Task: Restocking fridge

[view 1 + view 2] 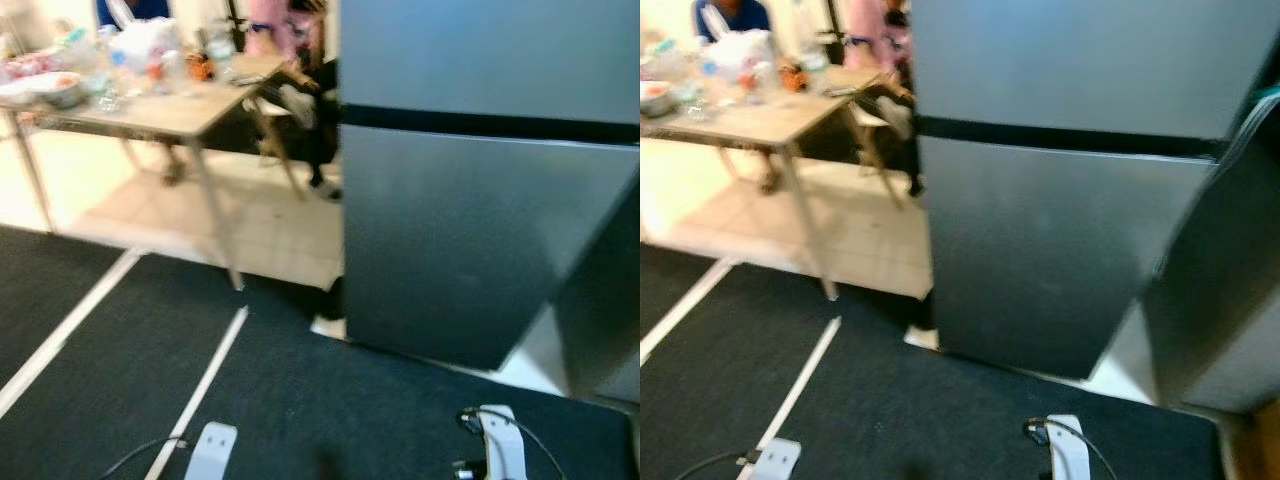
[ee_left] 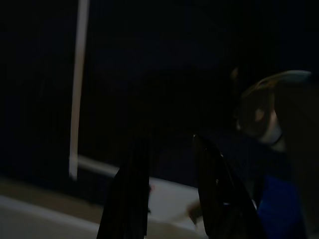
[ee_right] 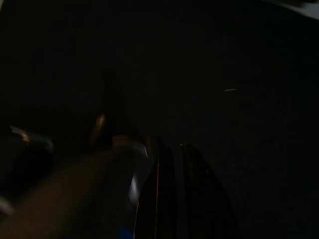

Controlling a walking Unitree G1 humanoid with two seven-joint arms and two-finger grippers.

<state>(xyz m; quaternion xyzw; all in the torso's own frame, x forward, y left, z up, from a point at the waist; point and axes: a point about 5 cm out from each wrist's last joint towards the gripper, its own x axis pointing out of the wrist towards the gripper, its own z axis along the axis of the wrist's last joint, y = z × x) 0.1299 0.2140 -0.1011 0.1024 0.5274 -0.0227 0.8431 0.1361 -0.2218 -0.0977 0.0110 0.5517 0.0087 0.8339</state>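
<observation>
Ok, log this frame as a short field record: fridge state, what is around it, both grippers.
fridge: grey, two doors, both closed
table: to the robot's left, cluttered with groceries
person: seated behind the table
floor: dark carpet with white lines
left gripper: hanging low, open, holding nothing
right gripper: hanging low, shut
image: blurred

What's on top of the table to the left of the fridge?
The table carries a blurred clutter: a bowl, plastic bags and bottles. Exact items are too blurred to tell. The fridge doors are shut, hiding its contents.
</observation>
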